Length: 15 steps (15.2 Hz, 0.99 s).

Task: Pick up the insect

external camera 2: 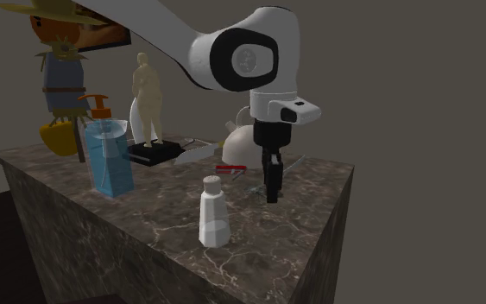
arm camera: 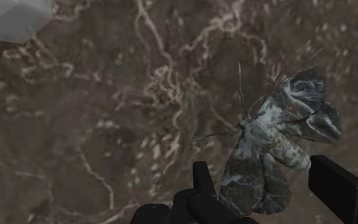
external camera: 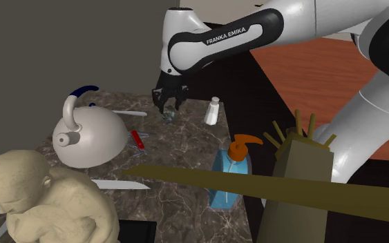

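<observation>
The insect (arm camera: 269, 149) is a grey-and-white mottled moth lying flat on the dark marble counter (arm camera: 107, 127). My black gripper (arm camera: 265, 177) is open and lowered over it. One finger is beside the moth's lower wing and the other stands just past its far side; neither clearly presses on it. In the shoulder view the gripper (external camera: 167, 110) points straight down at the small moth (external camera: 169, 119) near the counter's far edge. From the second exterior view the gripper (external camera 2: 272, 195) reaches down to the counter top.
A white bottle (external camera: 213, 110) stands close to the gripper. A white kettle (external camera: 89, 138), a red tool (external camera: 137, 138), a blue soap dispenser (external camera: 231, 169), a beige statue (external camera: 41, 207) and a scarecrow figure (external camera: 303, 166) crowd the counter nearer the stand.
</observation>
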Each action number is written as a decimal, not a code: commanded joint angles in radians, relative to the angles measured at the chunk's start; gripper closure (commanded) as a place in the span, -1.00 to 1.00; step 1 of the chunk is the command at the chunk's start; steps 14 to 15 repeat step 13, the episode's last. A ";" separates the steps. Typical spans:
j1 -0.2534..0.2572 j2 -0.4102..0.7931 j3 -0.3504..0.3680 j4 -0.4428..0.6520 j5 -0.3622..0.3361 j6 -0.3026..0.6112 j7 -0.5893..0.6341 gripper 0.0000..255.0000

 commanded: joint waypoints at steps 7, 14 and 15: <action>-0.001 -0.036 -0.003 0.073 0.004 -0.109 0.001 1.00; -0.002 -0.048 -0.005 0.117 0.005 -0.164 0.002 1.00; -0.002 -0.048 -0.005 0.117 0.005 -0.164 0.002 1.00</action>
